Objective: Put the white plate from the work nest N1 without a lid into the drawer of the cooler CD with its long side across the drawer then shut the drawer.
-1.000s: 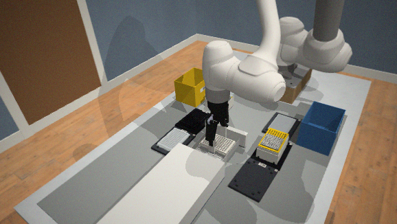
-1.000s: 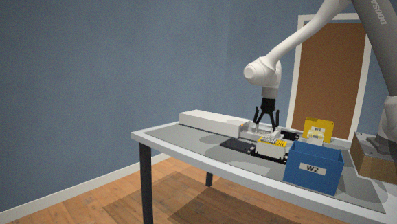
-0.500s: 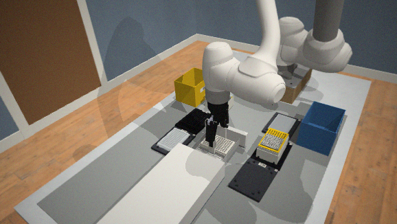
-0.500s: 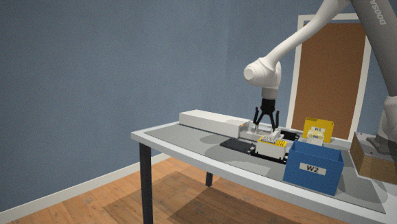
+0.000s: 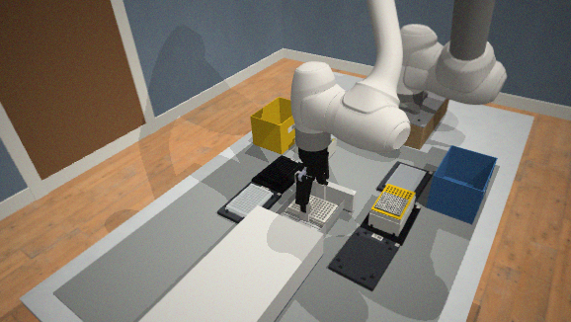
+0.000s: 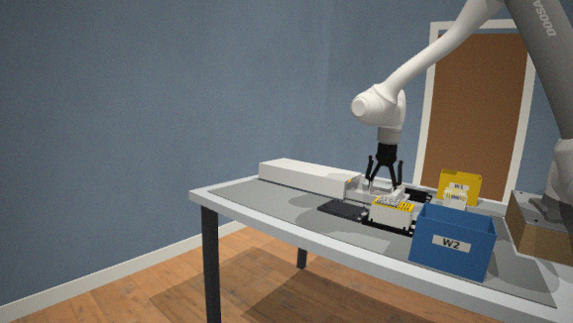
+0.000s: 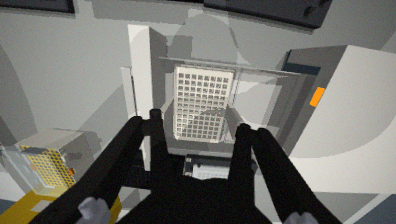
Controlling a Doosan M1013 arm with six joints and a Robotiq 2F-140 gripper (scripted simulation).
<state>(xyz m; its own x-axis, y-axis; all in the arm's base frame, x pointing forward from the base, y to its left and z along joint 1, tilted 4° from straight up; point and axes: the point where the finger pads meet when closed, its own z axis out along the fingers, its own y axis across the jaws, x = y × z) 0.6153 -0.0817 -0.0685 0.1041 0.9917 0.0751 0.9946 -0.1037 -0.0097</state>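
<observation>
The end effector (image 7: 200, 127) points straight down over the open drawer (image 5: 346, 192) of the cooler (image 5: 257, 257) and is open around the white plate (image 7: 203, 102), one finger clear of each long side. In the wrist view the plate's grid of wells runs from 6 to 12 o'clock between the two black fingers, inside the drawer's pale walls. Whether it already touches the drawer floor cannot be told. At 3 o'clock of the plate, on the cooler's front, the lamp (image 7: 316, 96) shows amber.

In the top view the plate (image 5: 321, 209) sits in the drawer just at the 1 o'clock end of the cooler's long white housing. At 9 o'clock of the drawer another white plate (image 5: 249, 199) lies on a nest, with a black plate (image 5: 279, 173) beyond it toward 11 o'clock. At 3 o'clock of the drawer stands the tip box (image 5: 392, 207) with its yellow top, and further at 2 o'clock the blue bin (image 5: 461, 183). The yellow bin (image 5: 274, 125) stands at 11 o'clock, near the edge of the bench (image 5: 123, 277).

In the exterior view the end effector (image 6: 383, 182) hangs low in the drawer, behind the tip box (image 6: 392, 210).
</observation>
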